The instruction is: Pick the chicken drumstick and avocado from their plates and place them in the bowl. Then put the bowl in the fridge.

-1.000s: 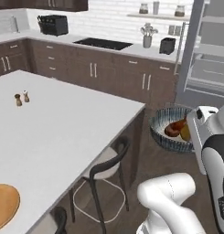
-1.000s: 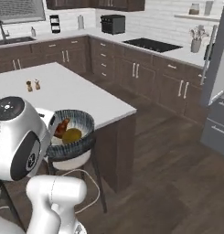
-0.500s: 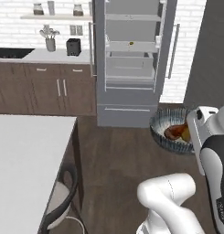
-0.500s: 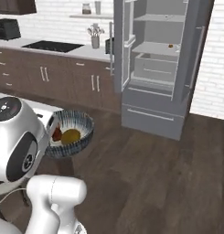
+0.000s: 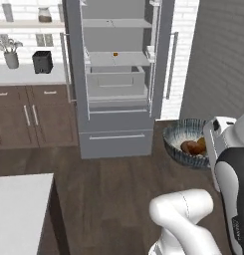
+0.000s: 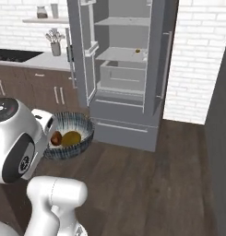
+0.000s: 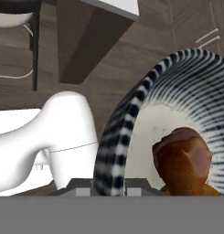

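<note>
Right of the open fridge (image 5: 118, 74), the gripper (image 7: 109, 186) stays pinched on the near rim of the bowl (image 5: 179, 142), chicken drumstick (image 7: 182, 162) and avocado (image 6: 71, 138) inside; the base has swung, bringing the fridge closer and centred.

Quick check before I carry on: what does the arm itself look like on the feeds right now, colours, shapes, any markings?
The arm is glossy white with rounded, bulbous link housings and dark grey to black joint sections. In the right base view a round dark joint cap carries small white dots, and a black panel below it bears a small circular mark. No loose cables show. The end effector shows as small dark finger tips in the hand view.
</note>
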Tool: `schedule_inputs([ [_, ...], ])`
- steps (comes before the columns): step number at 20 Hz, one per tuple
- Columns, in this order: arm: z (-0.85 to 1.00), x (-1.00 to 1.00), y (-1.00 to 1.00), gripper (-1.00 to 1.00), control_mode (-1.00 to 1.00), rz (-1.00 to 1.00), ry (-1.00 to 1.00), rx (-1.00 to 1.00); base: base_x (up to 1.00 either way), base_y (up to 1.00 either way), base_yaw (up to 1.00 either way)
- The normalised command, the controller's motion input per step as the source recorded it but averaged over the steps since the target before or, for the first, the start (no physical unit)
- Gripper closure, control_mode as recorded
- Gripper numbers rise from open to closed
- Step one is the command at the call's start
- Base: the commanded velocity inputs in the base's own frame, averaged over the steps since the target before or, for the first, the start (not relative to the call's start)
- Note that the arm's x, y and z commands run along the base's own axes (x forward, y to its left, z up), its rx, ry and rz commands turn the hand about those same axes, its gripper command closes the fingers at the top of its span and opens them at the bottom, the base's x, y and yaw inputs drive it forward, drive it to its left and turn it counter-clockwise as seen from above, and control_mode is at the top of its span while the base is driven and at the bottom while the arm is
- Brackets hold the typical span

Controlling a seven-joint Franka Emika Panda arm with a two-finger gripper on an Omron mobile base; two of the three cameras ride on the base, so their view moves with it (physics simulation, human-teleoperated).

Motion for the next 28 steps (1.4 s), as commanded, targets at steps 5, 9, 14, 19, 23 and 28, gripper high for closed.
schedule_inputs([
  [5,0.0,0.0,0.0,1.0,1.0,0.0,0.0,0.0,1.0,0.11,0.0],
  [9,0.0,0.0,0.0,1.0,1.0,0.0,0.0,0.0,1.0,0.34,0.0],
  [14,0.0,0.0,0.0,1.0,1.0,0.0,0.0,0.0,0.93,0.56,0.0],
  [19,0.0,0.0,0.0,1.0,1.0,0.0,0.0,0.0,0.88,0.08,0.0],
  [23,0.0,0.0,0.0,1.0,1.0,0.0,0.0,0.0,0.84,-0.12,-0.03],
  [28,0.0,0.0,0.0,1.0,1.0,0.0,0.0,0.0,0.73,0.01,-0.15],
])
